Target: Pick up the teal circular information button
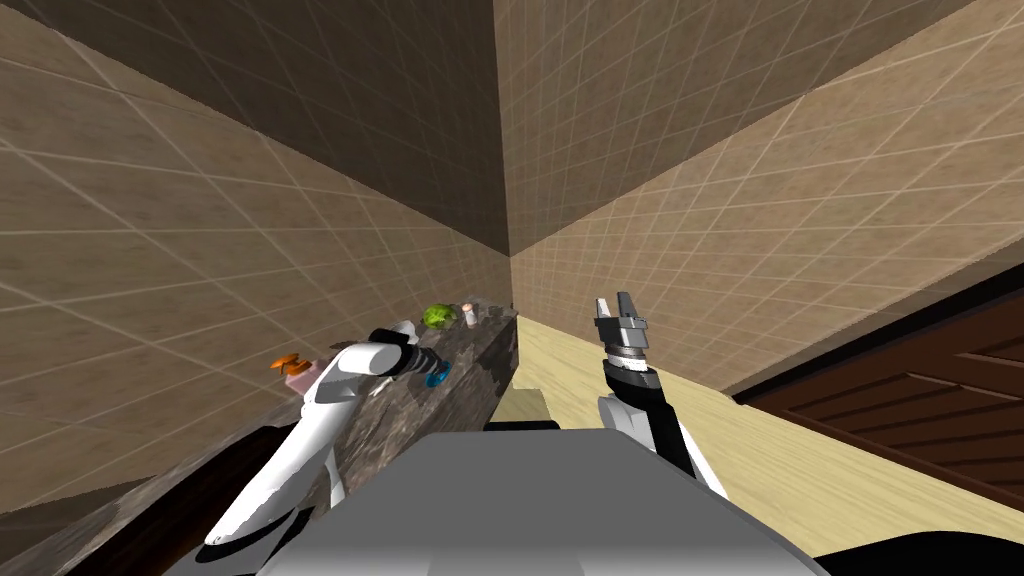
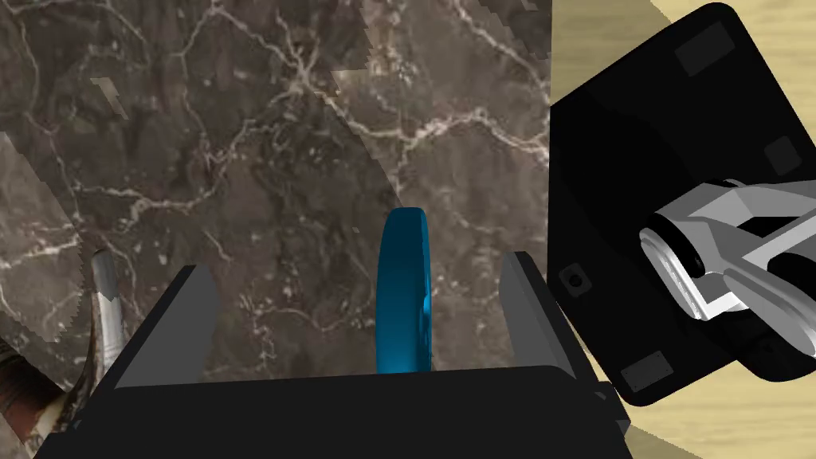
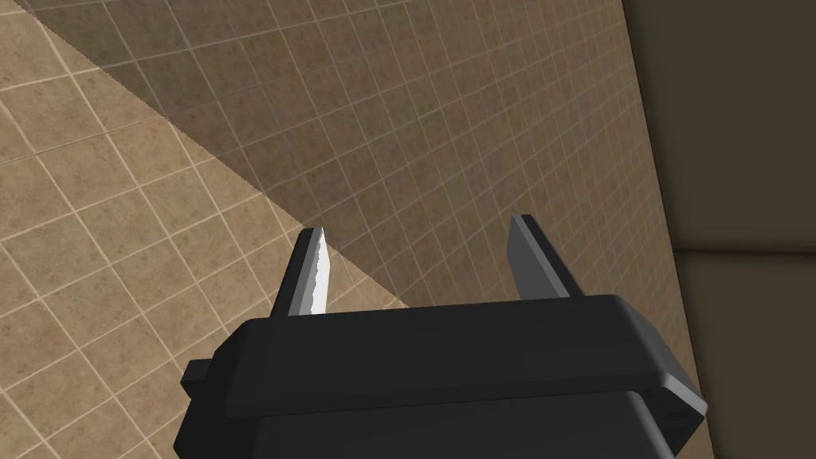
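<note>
Left gripper (image 2: 358, 264) blades apart, straddling teal button (image 2: 405, 295) standing edge-on, touching neither; best centre it, then close on its flat faces.

The left arm (image 1: 310, 430) stretches forward and out to its own side, and the left gripper (image 1: 430, 372) at its end is held low with the fingers (image 2: 183, 319) spread wide apart. The right arm (image 1: 650, 420) is raised, forearm lifted. The right gripper (image 1: 615, 302) points up and ahead, its fingers likewise parted.
</note>
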### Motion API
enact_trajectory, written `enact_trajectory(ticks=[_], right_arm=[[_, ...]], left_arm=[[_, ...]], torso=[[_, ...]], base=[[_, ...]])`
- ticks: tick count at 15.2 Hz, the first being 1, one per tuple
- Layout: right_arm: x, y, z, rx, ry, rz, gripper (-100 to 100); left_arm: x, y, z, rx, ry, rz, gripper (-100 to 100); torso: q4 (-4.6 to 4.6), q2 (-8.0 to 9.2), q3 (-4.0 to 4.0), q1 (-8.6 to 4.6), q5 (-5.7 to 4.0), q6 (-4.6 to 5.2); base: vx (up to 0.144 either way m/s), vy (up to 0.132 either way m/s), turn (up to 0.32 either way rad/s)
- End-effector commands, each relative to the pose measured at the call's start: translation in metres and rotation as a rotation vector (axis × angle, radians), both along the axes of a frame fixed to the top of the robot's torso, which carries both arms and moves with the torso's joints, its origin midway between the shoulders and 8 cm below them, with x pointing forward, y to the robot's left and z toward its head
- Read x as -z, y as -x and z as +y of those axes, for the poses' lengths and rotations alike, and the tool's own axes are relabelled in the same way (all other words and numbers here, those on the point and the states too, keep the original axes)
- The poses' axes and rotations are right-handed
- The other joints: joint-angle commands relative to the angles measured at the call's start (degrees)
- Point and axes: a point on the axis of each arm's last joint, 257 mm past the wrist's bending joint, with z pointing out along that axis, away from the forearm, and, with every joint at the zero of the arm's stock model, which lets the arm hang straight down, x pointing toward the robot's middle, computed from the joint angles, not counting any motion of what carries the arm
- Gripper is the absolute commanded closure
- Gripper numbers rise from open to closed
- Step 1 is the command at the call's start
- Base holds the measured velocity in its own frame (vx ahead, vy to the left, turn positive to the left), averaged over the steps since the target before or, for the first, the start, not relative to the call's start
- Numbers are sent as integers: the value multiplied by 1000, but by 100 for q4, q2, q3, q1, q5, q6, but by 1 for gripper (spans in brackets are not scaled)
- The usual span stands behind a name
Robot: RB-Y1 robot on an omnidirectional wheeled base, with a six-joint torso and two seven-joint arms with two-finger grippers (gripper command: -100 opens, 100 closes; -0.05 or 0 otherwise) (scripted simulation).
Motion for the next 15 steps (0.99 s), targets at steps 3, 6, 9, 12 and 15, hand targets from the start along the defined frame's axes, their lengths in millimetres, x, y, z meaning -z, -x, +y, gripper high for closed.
enact_trajectory(ticks=[3,6,9,12,15], right_arm=[[0,0,0,0,0,0,0],[0,0,0,0,0,0,0],[0,0,0,0,0,0,0],[0,0,0,0,0,0,0],[0,0,0,0,0,0,0]], left_arm=[[2,12,3,-19,9,62,-100],[1,23,7,-47,23,127,-100],[1,31,9,-57,25,167,-100],[0,42,12,-77,31,222,-100],[8,39,15,-79,31,218,-100]], torso=[[0,0,0,-1,0,1],[0,0,0,-1,-1,1],[0,0,0,1,0,1],[0,0,0,-1,-1,1],[-1,-3,-2,-2,0,0]], base=[[-20,19,-65],[-21,20,-84],[-21,22,-68],[-21,20,-77],[-11,9,-31]])
